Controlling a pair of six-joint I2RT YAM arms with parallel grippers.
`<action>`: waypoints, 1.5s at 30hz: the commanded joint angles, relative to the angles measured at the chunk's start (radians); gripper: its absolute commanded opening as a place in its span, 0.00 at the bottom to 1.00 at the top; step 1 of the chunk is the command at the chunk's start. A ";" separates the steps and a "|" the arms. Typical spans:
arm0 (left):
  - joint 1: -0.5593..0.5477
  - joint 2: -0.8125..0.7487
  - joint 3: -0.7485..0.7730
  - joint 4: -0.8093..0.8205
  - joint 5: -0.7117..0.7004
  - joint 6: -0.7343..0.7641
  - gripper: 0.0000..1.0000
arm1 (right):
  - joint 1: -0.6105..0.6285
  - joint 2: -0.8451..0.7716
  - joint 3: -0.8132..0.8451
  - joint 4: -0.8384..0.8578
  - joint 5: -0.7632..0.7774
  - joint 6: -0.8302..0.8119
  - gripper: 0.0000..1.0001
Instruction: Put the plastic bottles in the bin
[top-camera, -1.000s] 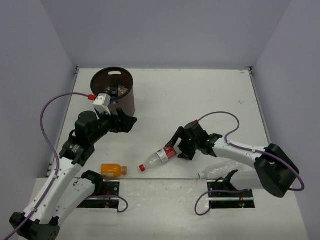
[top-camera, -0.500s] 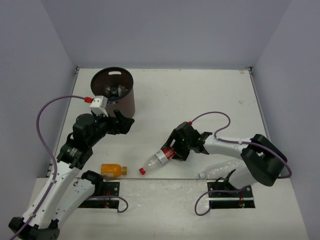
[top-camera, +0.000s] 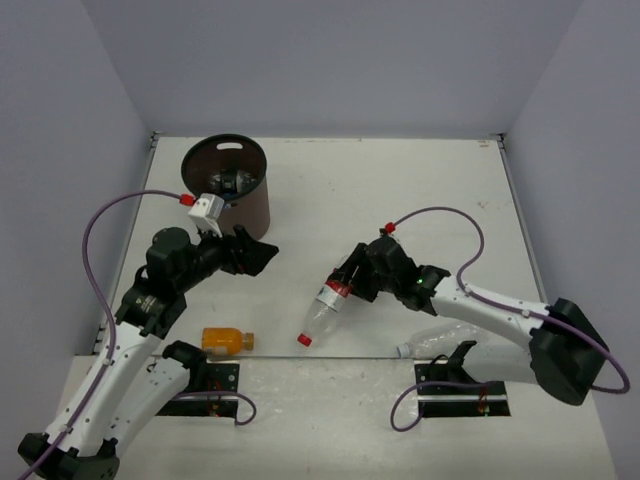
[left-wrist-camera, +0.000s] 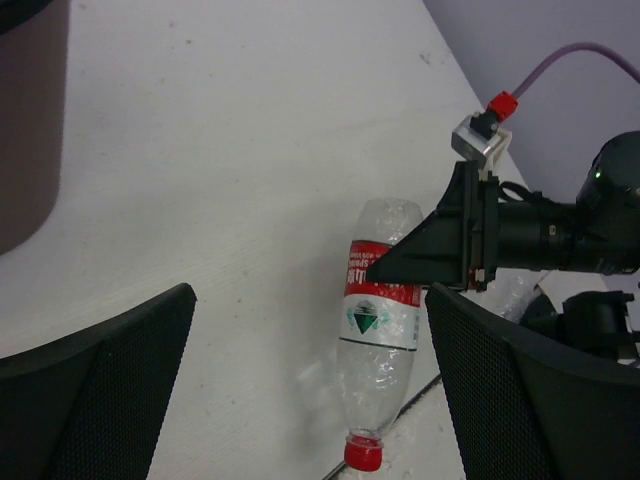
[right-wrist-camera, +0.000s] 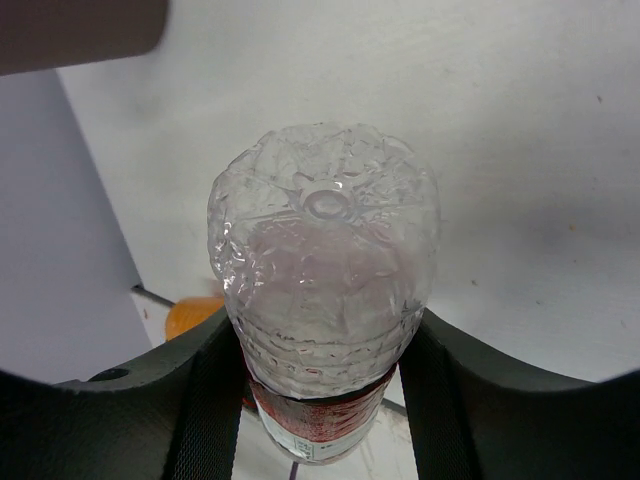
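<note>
My right gripper is shut on the clear bottle with red label and cap, holding it near its base, cap hanging down just above the table. In the right wrist view the bottle's base fills the space between both pads. My left gripper is open and empty, right of the dark brown bin, which holds some bottles. An orange-filled bottle lies near the front edge. The left wrist view shows the held bottle between its own wide-open fingers.
A plain clear bottle lies by the right arm's base. The table's front edge seam runs just below the hanging cap. Grey walls close the left, back and right. The bin's side shows in the left wrist view.
</note>
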 joint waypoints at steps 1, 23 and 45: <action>0.003 0.017 -0.033 0.148 0.222 -0.037 1.00 | 0.005 -0.187 0.035 0.034 0.140 -0.158 0.21; -0.531 0.496 0.080 0.448 0.050 0.005 0.69 | 0.004 -0.459 0.102 -0.063 0.110 -0.245 0.22; -0.447 0.399 0.449 -0.118 -0.815 -0.024 0.00 | -0.050 -0.574 0.163 -0.756 0.447 0.017 0.99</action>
